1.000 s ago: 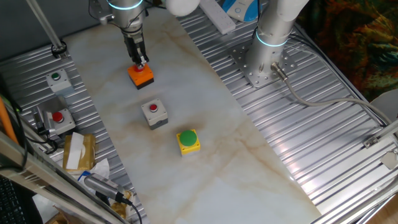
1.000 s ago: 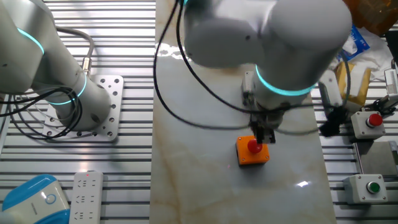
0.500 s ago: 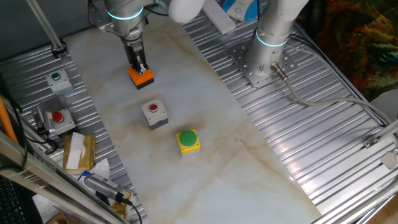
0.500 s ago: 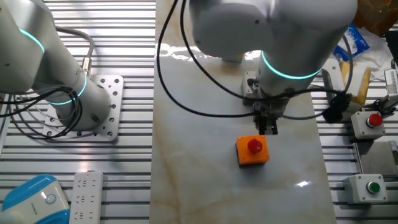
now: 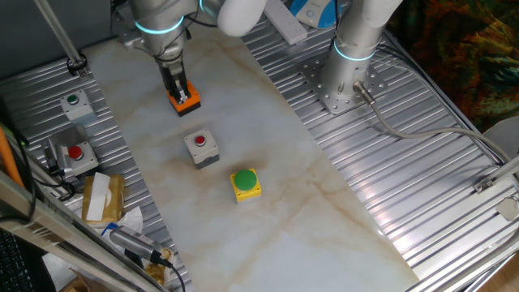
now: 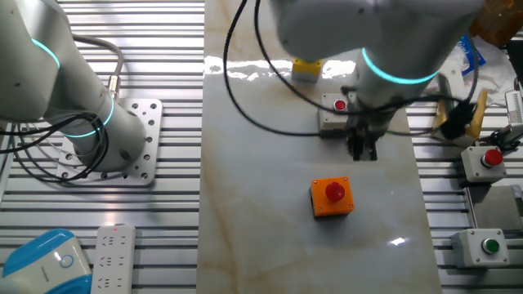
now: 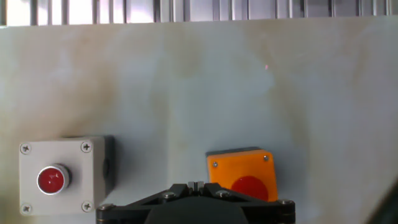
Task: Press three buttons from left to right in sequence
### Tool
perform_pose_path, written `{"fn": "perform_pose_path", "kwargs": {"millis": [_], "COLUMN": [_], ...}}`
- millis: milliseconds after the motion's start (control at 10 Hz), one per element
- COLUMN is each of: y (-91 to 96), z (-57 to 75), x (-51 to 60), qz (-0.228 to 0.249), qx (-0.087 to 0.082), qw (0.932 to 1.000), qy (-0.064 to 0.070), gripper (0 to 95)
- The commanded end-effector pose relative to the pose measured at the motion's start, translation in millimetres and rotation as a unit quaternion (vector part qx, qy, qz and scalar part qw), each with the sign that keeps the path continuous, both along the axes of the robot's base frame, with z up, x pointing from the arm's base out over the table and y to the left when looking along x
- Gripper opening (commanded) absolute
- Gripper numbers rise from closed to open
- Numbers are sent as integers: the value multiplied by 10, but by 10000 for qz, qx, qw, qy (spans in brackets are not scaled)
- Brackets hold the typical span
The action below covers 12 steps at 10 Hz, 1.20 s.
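Observation:
Three button boxes stand in a row on the marble tabletop: an orange box with a red button (image 5: pixel 185 99), a grey box with a red button (image 5: pixel 200 148) and a yellow box with a large green button (image 5: pixel 246 183). My gripper (image 5: pixel 175 86) hovers just above and beside the orange box, not touching it. In the other fixed view my gripper (image 6: pixel 362 149) hangs between the orange box (image 6: pixel 333 197) and the grey box (image 6: pixel 333 114); the yellow box (image 6: pixel 306 67) lies beyond. The hand view shows my fingertips (image 7: pixel 195 185) pressed together, with the orange box (image 7: pixel 242 174) and grey box (image 7: pixel 59 177) below.
A pale grey box with a small green button (image 5: pixel 75 103) and a grey red-button box with cables (image 5: pixel 75 154) sit on the ribbed metal at the left. A second arm's base (image 5: pixel 345 81) is bolted at the right. A brown packet (image 5: pixel 104 197) lies near the front left.
My gripper has drifted away from the orange box's red button, towards the grey box in the other fixed view. The boxes have not moved.

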<state>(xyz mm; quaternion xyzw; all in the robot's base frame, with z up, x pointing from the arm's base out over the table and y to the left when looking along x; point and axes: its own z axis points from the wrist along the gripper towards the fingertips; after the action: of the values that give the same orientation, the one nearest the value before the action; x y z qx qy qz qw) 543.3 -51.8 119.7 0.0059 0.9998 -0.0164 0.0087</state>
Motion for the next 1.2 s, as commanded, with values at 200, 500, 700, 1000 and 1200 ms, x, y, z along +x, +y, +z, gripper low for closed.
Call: {"fn": "perform_pose_path", "kwargs": {"millis": [200, 500, 700, 1000, 1200], "y": [231, 428, 627, 732, 727], "z": [184, 213, 164, 108, 87], "x": [-56, -62, -75, -87, -88], "qz": [-90, -103, -152, -168, -154], "qx": [21, 51, 52, 118, 163], "qw": [9999, 9999, 9999, 9998, 9997], "qy": [48, 35, 26, 7, 7], "gripper": [0, 0, 0, 0, 190]}}
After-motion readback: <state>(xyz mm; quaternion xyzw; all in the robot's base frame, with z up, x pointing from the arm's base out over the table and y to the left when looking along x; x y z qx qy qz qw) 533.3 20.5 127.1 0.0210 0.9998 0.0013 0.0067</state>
